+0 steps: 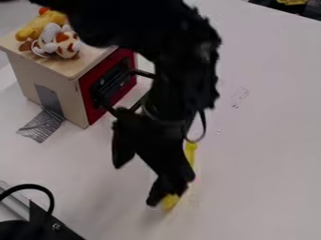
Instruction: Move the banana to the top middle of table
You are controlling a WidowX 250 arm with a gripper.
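The black gripper (169,185) hangs low over the white table, a little below the middle of the camera view. The yellow banana (170,201) is largely hidden behind it. One yellow end shows just below the gripper's lower tip, and another yellow stretch shows above and to the right, beside the arm. Whether the banana is held or only lies behind the gripper cannot be made out.
A wooden box with a red front (83,89) stands at the upper left, with plush toys (55,40) on top. Black hardware with a cable (41,220) sits at the lower left corner. The white table (270,140) extends to the right.
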